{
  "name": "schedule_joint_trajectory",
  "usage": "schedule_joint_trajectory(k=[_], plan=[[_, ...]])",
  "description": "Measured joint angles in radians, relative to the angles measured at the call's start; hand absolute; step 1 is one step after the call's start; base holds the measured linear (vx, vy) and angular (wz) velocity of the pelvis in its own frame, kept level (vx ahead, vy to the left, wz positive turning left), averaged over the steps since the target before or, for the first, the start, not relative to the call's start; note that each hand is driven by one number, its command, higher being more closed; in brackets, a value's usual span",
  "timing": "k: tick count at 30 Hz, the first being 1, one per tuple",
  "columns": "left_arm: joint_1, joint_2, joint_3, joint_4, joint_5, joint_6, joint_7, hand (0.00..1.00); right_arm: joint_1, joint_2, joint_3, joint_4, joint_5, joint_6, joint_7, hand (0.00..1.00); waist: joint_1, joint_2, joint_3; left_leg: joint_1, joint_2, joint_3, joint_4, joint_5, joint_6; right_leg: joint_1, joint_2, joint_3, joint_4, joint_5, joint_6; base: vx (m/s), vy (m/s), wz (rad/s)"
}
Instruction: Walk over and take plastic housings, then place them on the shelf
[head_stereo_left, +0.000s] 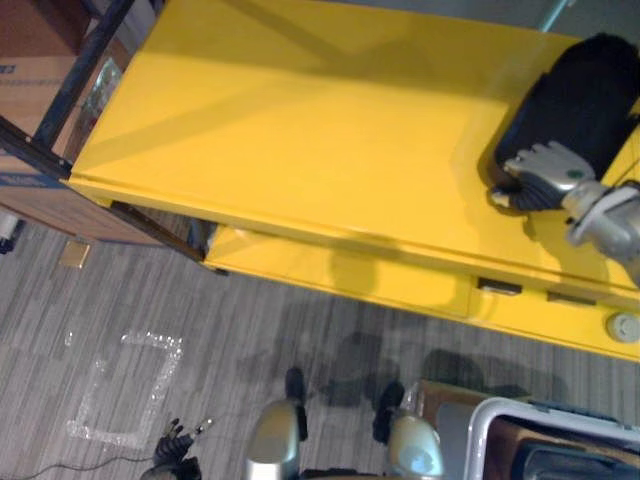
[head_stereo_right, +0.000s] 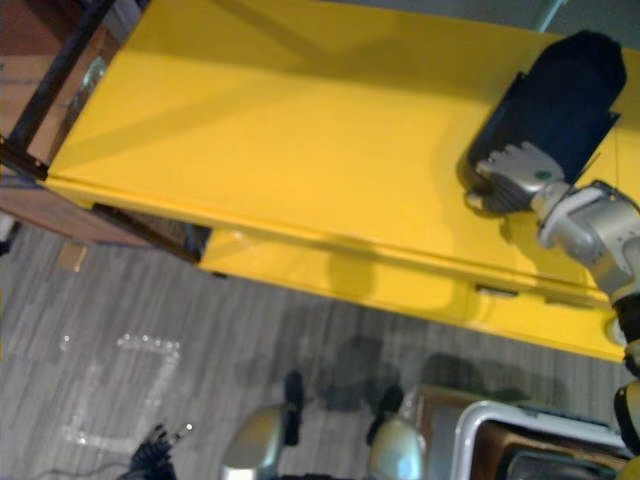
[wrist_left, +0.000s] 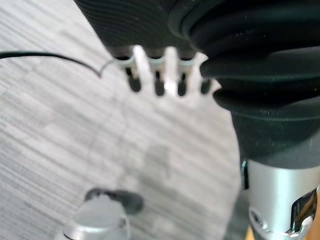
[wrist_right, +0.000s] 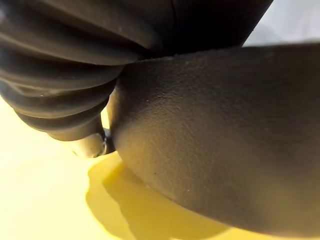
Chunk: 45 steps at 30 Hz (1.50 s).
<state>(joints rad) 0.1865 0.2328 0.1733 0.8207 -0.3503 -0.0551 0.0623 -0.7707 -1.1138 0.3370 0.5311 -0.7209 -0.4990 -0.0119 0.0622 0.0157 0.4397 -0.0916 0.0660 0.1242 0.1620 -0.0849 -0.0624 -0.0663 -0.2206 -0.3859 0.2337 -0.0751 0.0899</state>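
Grey carpeted floor (head_stereo_left: 250, 350) runs in front of a wide yellow shelf (head_stereo_left: 300, 130), whose broad top is bare across most of its width; a lower yellow tier juts out below its front edge. A brown cardboard box (head_stereo_left: 35, 40) stands by the shelf's left end. A black plastic housing (head_stereo_left: 585, 95) lies on the shelf top at its right end, apparently held at a tilt on the yellow surface. A white-rimmed bin (head_stereo_left: 490, 420) sits on the floor before the shelf's right end; what it holds is too cut off to name. The right robot hand (head_stereo_left: 548, 170) clasps the housing's near end, fingers on top and thumb against the edge. The left robot hand (wrist_left: 157, 75) hangs over the floor, well short of the shelf, fingers loose and carrying nothing. Judging by this, one housing has reached the shelf; letting go remains, and perhaps fetching more.
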Motion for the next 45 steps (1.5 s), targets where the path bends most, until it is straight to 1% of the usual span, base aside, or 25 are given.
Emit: schedule_joint_trajectory(k=[1,3,7,8,10,12,13,15,18,20,22,24,26,27,29,30,32,36,39,41,42,44,45], plan=[[0.000,0.001,0.000,-0.004,0.005,0.000,-0.001,0.00,0.000,-0.010,0.000,0.001,0.000,-0.008,0.017,1.00,0.004,-0.002,0.001,-0.001,0.000,0.000,0.001,0.000,0.000,0.000,0.000,0.000,-0.002,0.002,-0.002,0.00,0.000,0.00],[0.000,0.002,0.000,-0.009,0.005,0.001,-0.002,0.00,0.000,-0.020,0.001,0.010,0.001,-0.022,0.027,1.00,0.006,-0.003,0.001,-0.003,0.000,-0.001,0.003,0.000,0.000,0.000,0.000,0.000,-0.003,0.005,-0.002,0.00,0.000,0.00],[0.001,0.027,0.000,-0.011,0.006,0.001,-0.004,0.00,0.000,-0.028,0.001,0.043,0.000,-0.069,0.042,1.00,0.012,-0.009,0.000,-0.003,0.001,-0.002,0.007,0.000,0.000,0.004,0.000,0.000,-0.005,0.006,-0.002,0.00,0.000,0.00],[0.003,0.040,0.001,-0.011,0.006,0.001,-0.005,0.00,0.000,-0.029,0.001,0.053,0.000,-0.088,0.054,1.00,0.014,-0.012,-0.002,-0.003,0.002,-0.002,0.009,0.000,0.000,0.007,0.000,0.000,-0.009,0.009,-0.001,0.00,0.000,0.00],[0.003,0.043,0.002,-0.011,0.006,0.001,-0.005,0.00,0.000,-0.032,0.011,0.071,0.001,-0.104,0.058,1.00,0.016,-0.013,-0.002,0.001,0.004,-0.002,0.011,0.000,0.000,0.020,0.003,-0.002,-0.026,0.018,0.001,0.00,0.000,0.00],[0.003,0.043,0.001,-0.013,0.007,0.001,-0.007,0.00,0.000,-0.055,0.039,0.077,0.004,-0.122,0.092,1.00,0.021,-0.014,-0.002,-0.001,0.005,-0.003,0.012,0.000,0.000,0.024,0.011,-0.002,-0.036,0.024,0.001,-0.04,-0.006,-0.01],[0.003,0.043,0.001,-0.011,0.006,0.002,-0.007,0.00,0.001,-0.057,0.041,0.086,0.004,-0.130,0.106,0.00,0.023,-0.015,-0.003,-0.002,0.006,-0.003,0.012,0.000,0.000,0.024,0.012,-0.002,-0.037,0.025,0.000,-0.04,0.004,0.00],[0.003,0.043,0.001,-0.011,0.007,0.003,-0.007,0.00,0.002,-0.057,0.042,0.106,0.005,-0.136,0.122,0.00,0.028,-0.016,-0.003,-0.005,0.007,-0.003,0.013,0.000,0.000,0.024,0.013,-0.002,-0.037,0.025,0.000,-0.04,-0.001,0.01],[0.003,0.043,0.001,-0.010,0.007,0.004,-0.007,0.00,0.002,-0.059,0.042,0.119,0.022,-0.123,0.132,0.00,0.034,-0.017,-0.004,-0.012,0.009,-0.006,0.013,0.001,0.000,0.023,0.015,-0.006,-0.037,0.025,0.000,-0.03,-0.004,0.02],[0.003,0.043,0.001,-0.010,0.007,0.004,-0.007,0.00,0.001,-0.059,0.041,0.122,0.023,-0.087,0.136,0.00,0.036,-0.019,-0.005,-0.012,0.008,-0.006,0.013,0.002,0.000,0.023,0.015,-0.006,-0.037,0.025,0.000,0.00,0.000,0.00],[0.003,0.044,0.001,-0.011,0.006,0.002,-0.004,0.00,0.001,-0.059,0.041,0.133,-0.040,-0.029,0.087,0.00,0.037,-0.024,-0.008,-0.013,0.007,-0.007,0.013,0.004,0.001,0.023,0.013,-0.008,-0.037,0.025,0.000,0.01,0.000,0.02],[0.003,0.044,0.001,-0.013,0.006,0.001,-0.001,0.00,0.001,-0.058,0.040,0.153,-0.081,0.003,0.049,0.00,0.040,-0.029,-0.011,-0.013,0.006,-0.008,0.013,0.004,0.001,0.023,0.013,-0.009,-0.037,0.025,0.000,0.01,0.000,0.02],[0.003,0.044,0.001,-0.014,0.006,0.000,0.002,0.00,0.001,-0.058,0.037,0.161,-0.152,0.062,-0.006,0.00,0.040,-0.029,-0.012,-0.013,0.005,-0.008,0.013,0.005,0.001,0.023,0.011,-0.010,-0.037,0.025,0.000,0.00,0.000,0.00],[0.003,0.044,0.001,-0.015,0.006,0.000,0.003,0.00,0.001,-0.057,0.037,0.162,-0.167,0.074,-0.016,0.00,0.040,-0.029,-0.012,-0.013,0.004,-0.008,0.013,0.005,0.001,0.023,0.011,-0.010,-0.037,0.025,0.000,0.00,0.000,0.00],[0.003,0.044,0.001,-0.015,0.006,-0.001,0.003,0.00,0.002,-0.048,0.027,0.167,-0.222,0.124,-0.055,0.00,0.039,-0.029,-0.012,-0.014,0.004,-0.008,0.012,0.006,0.001,0.021,0.011,-0.010,-0.037,0.025,0.000,0.00,0.000,0.00],[0.003,0.044,0.001,-0.016,0.006,-0.002,0.003,0.00,0.002,-0.043,0.017,0.171,-0.234,0.133,-0.059,0.00,0.039,-0.029,-0.012,-0.014,0.004,-0.008,0.011,0.006,0.001,0.020,0.011,-0.010,-0.037,0.025,0.000,0.00,0.000,0.00],[0.003,0.043,0.001,-0.016,0.006,-0.003,0.002,0.00,0.003,-0.024,-0.007,0.195,-0.263,0.187,-0.078,0.00,0.040,-0.029,-0.017,-0.015,0.003,-0.008,0.010,0.009,0.000,0.015,0.010,-0.011,-0.037,0.026,0.000,0.00,0.000,0.00],[0.003,0.043,0.001,-0.017,0.005,-0.003,0.003,0.00,0.011,-0.023,-0.023,0.215,-0.286,0.232,-0.082,0.00,0.040,-0.026,-0.024,-0.015,0.003,-0.008,0.010,0.010,-0.001,0.016,0.010,-0.011,-0.037,0.026,0.000,0.00,0.000,0.00],[0.003,0.043,0.001,-0.021,0.005,-0.003,0.003,0.00,0.032,-0.023,-0.051,0.239,-0.279,0.231,-0.098,0.00,0.036,-0.026,-0.033,-0.014,0.004,-0.007,0.009,0.010,-0.001,0.016,0.011,-0.011,-0.038,0.026,0.000,0.00,0.000,0.00],[0.003,0.043,0.001,-0.022,0.003,-0.003,0.003,0.00,0.051,-0.023,-0.051,0.240,-0.231,0.221,-0.100,0.00,0.034,-0.025,-0.045,-0.013,0.004,-0.006,0.007,0.010,-0.001,0.016,0.011,-0.010,-0.040,0.026,0.001,0.00,0.000,0.00],[0.004,0.043,0.001,-0.022,0.001,-0.003,0.003,0.00,0.061,-0.023,-0.052,0.237,-0.173,0.199,-0.100,0.00,0.031,-0.025,-0.054,-0.012,0.005,-0.005,0.005,0.010,-0.001,0.016,0.012,-0.010,-0.042,0.026,0.001,0.00,0.000,-0.03],[0.005,0.042,0.001,-0.022,-0.003,-0.003,0.003,0.00,0.100,-0.023,-0.100,0.192,-0.053,0.130,-0.100,0.00,0.028,-0.026,-0.067,-0.009,0.008,0.000,0.002,0.011,-0.002,0.017,0.016,-0.007,-0.049,0.030,0.000,0.00,0.000,-0.06],[0.007,0.042,0.001,-0.022,-0.003,-0.003,0.003,0.00,0.112,-0.023,-0.115,0.171,-0.025,0.114,-0.101,0.00,0.026,-0.027,-0.070,-0.008,0.009,0.001,0.000,0.011,-0.003,0.017,0.017,-0.005,-0.050,0.031,0.000,0.00,0.000,-0.07]])
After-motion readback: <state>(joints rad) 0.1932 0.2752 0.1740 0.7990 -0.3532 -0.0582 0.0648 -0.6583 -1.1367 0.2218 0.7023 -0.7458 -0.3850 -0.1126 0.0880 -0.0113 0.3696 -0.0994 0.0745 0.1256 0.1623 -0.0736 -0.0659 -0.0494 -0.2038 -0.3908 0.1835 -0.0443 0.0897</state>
